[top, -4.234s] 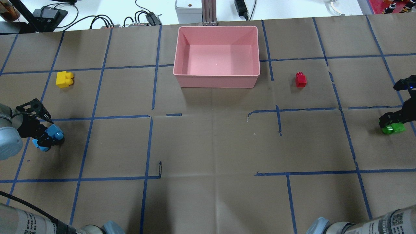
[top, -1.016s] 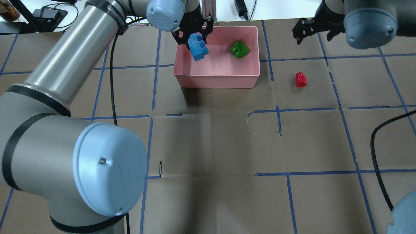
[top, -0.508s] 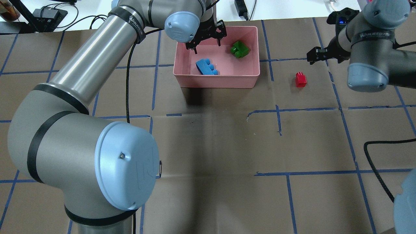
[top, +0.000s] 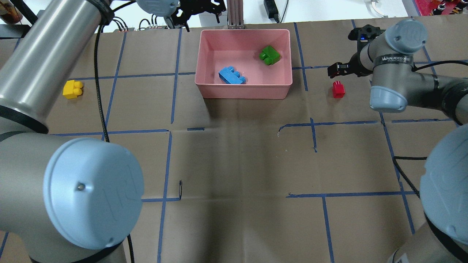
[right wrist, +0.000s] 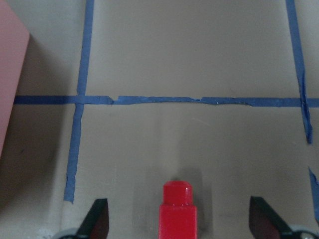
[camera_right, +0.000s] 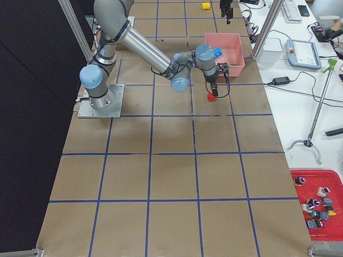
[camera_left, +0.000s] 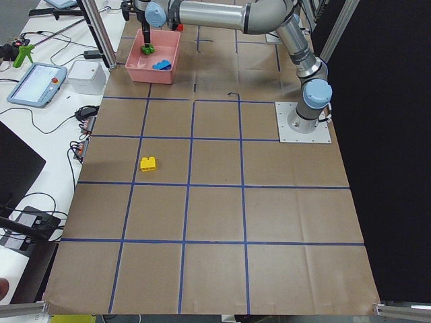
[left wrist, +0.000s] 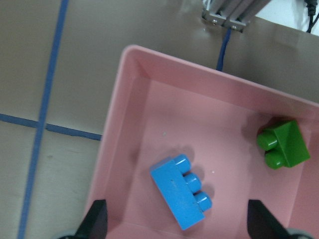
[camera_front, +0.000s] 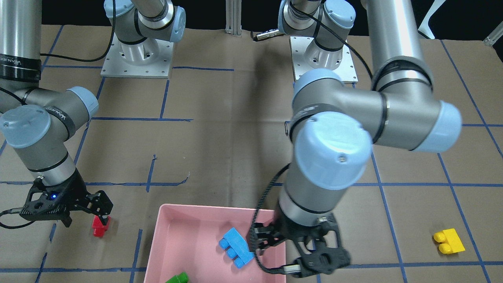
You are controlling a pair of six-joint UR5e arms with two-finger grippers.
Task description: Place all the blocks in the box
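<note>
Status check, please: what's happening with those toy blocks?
Left gripper open, up by box. Right gripper open over red block. Blue block, green block inside; yellow block outside. Nothing blocking.

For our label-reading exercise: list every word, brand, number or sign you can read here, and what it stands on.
"WANJEED": black band on the right arm, overhead view.
"WANJEED": upper band of that arm, front-facing view.
Pendant screen beside the table: too small to read.
</note>
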